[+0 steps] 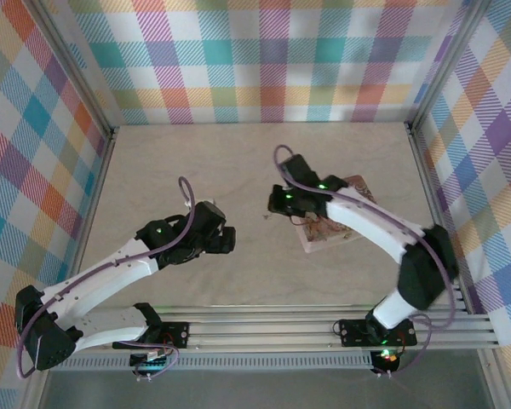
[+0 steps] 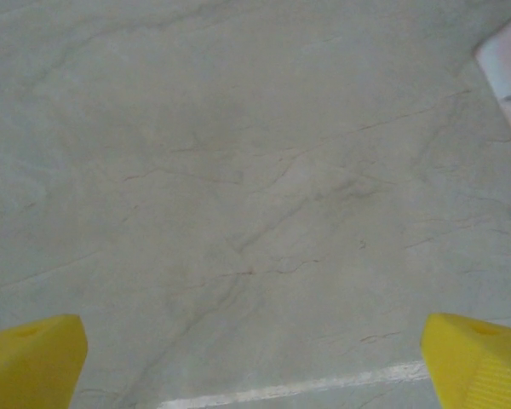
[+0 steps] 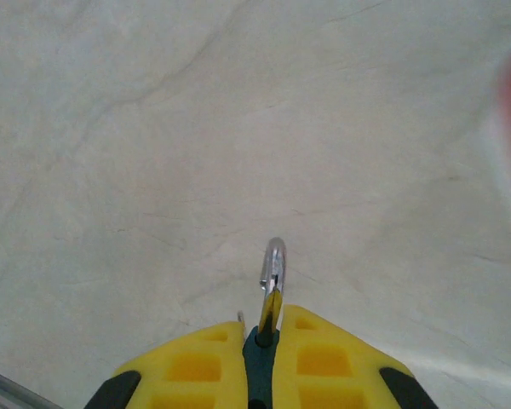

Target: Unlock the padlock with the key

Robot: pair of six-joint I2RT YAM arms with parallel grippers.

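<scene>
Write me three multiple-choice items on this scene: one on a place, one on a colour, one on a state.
1. The pink box lies: A. under the right arm; B. beside the left arm's base; C. against the far wall.
2. The gripper fingers are: A. red; B. yellow; C. black.
3. The right gripper is: A. wide open; B. shut on the padlock; C. shut on the box.

Answers: 1 A, the arm crosses above it in the top view. 2 B, both wrist views show yellow. 3 B, the padlock's silvery loop pokes from between closed fingers.
</scene>
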